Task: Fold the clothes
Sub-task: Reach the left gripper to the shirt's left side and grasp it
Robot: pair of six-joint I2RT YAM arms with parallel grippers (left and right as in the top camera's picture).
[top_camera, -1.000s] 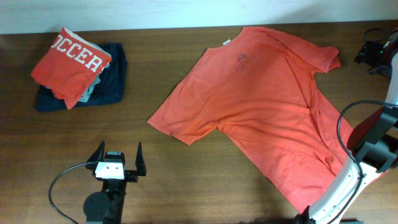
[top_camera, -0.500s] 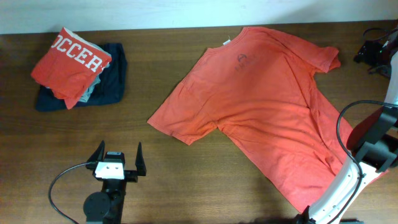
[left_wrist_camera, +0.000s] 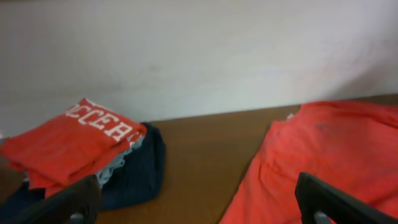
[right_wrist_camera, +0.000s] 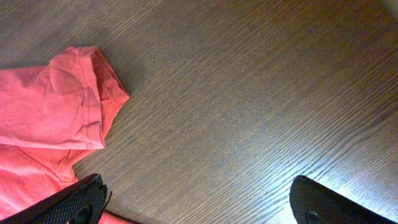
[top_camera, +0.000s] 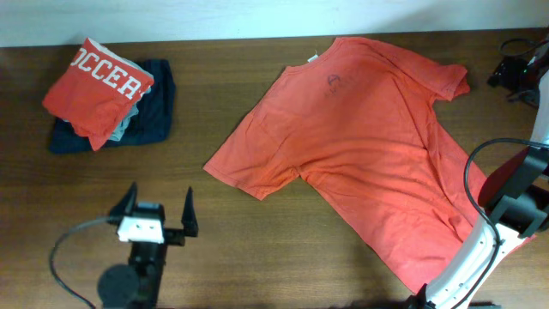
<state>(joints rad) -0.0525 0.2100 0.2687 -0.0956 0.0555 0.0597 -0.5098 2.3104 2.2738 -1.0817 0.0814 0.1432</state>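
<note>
Coral-red T-shirt (top_camera: 369,146) lies spread on the right half of the wooden table (top_camera: 249,249), turned diagonally. Collar toward the far edge, hem running down to the near right corner under the right arm's white link. Lies mostly flat, with soft wrinkles and a bunched far-right sleeve (right_wrist_camera: 68,99). Small dark mark below the collar; no lettering shows on the upturned side.

Right gripper (right_wrist_camera: 199,202): jaws spread fully wide, nothing between them. It hangs over bare wood just past the bunched sleeve and is not touching the cloth.

Left gripper (top_camera: 159,204): jaws likewise at full spread, empty. It sits at the near left, well apart from the shirt's left sleeve, pointing toward the far wall (left_wrist_camera: 199,56).

Far left corner: a folded red shirt (top_camera: 99,86) with white block letters, stacked on a grey layer and a dark navy garment (top_camera: 156,116). Bare table between the stack and the spread shirt. A black cable (top_camera: 64,257) loops beside the left arm's wrist.
</note>
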